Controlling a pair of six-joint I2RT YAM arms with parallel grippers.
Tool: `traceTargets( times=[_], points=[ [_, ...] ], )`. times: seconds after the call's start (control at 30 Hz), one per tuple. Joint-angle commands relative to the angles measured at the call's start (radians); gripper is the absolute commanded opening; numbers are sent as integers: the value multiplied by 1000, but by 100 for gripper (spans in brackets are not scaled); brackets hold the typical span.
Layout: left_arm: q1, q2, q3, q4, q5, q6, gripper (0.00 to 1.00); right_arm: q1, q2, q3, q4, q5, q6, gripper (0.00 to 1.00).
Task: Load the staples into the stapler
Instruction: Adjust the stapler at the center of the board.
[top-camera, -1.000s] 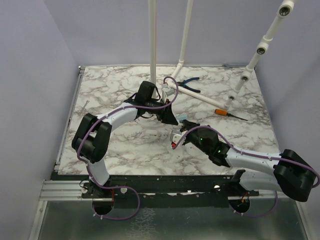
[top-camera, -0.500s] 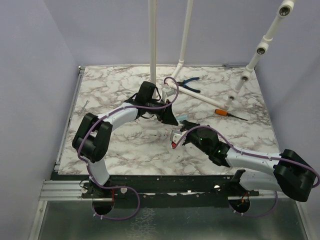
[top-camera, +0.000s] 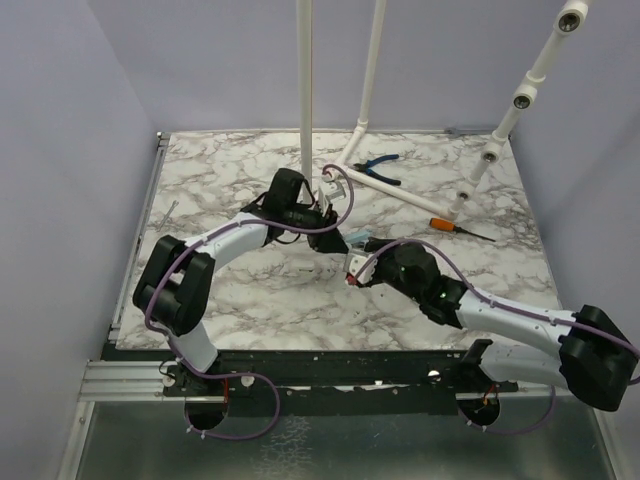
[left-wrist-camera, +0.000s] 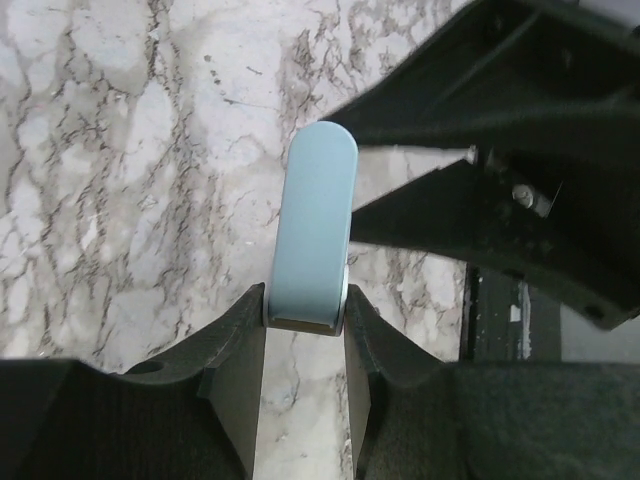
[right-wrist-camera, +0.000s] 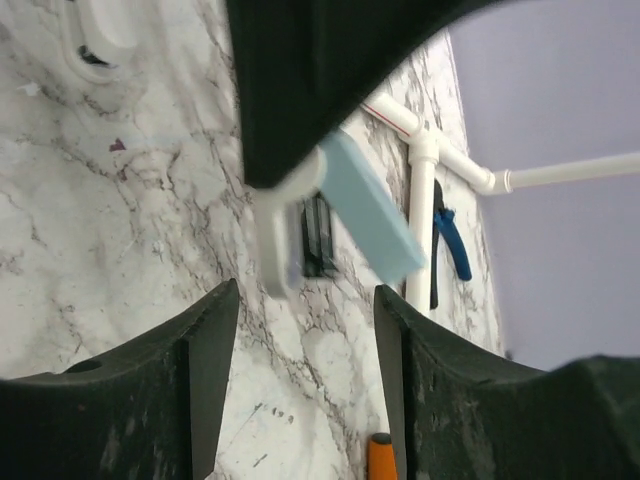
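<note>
Stapler (left-wrist-camera: 312, 225) held clear of the marble table (top-camera: 230, 290) near its middle, with its squared end pinched between the 2 fingers of the left gripper (left-wrist-camera: 305, 305), which is clamped on it. The right gripper (right-wrist-camera: 305, 295) hangs just on the near side, its jaws parted and nothing between them. Only 1 end is gripped, so a push from the right gripper on the free end would likely lever the stapler round in the fingers or knock it loose. The 2 grippers are also close enough that a misjudged approach could make them collide. The pale blue body's long axis runs straight out from the left fingers, and its rounded end points toward the table's right side. Its tilt cannot be told.
</note>
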Motion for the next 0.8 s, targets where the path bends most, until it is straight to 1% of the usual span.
traceTargets(
  times=[0.0,0.17,0.3,0.43,0.47,0.57,0.63,0.7,0.77],
  points=[
    [29,-92,-59,13,-61,159,0,-78,-74,76,-167,-103,166,58],
    [29,-195,-137,13,-135,287,0,-178,-76,201,-399,-298,330,57],
    [29,-236,-173,14,-176,347,0,-255,-7,344,-600,-552,451,58],
    [27,-270,-208,31,-163,412,0,-354,72,422,-719,-824,522,59],
    [26,-278,-218,42,-157,425,0,-370,90,441,-757,-874,512,60],
    [22,-302,-242,51,-136,465,0,-382,153,505,-879,-983,451,68],
    [14,-317,-259,52,-115,502,0,-383,193,537,-949,-1054,409,76],
    [8,-329,-276,51,-82,536,0,-382,240,568,-1015,-1121,362,82],
    [-1,-334,-287,51,-64,562,0,-383,301,609,-1087,-1175,317,85]
  ],
)
